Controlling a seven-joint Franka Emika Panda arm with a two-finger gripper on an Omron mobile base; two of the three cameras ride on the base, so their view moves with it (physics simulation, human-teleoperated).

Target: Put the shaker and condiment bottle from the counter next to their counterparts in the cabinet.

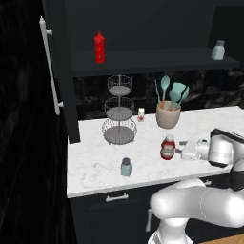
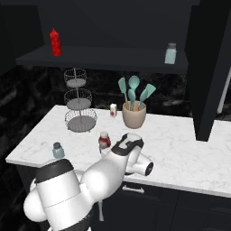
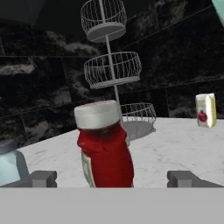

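The white marble counter [image 1: 95, 162], backed by black veined wall, carries the condiment bottle [image 3: 105, 148] upright between the spread, non-contacting fingers of the gripper [image 3: 111, 178], the shaker [image 1: 126, 167] near its front edge, and a three-tier wire stand [image 1: 119, 112] behind.

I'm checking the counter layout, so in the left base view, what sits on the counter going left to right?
Wire tiered stand → shaker → small white carton → condiment bottle → utensil crock → gripper, open beside the bottle.
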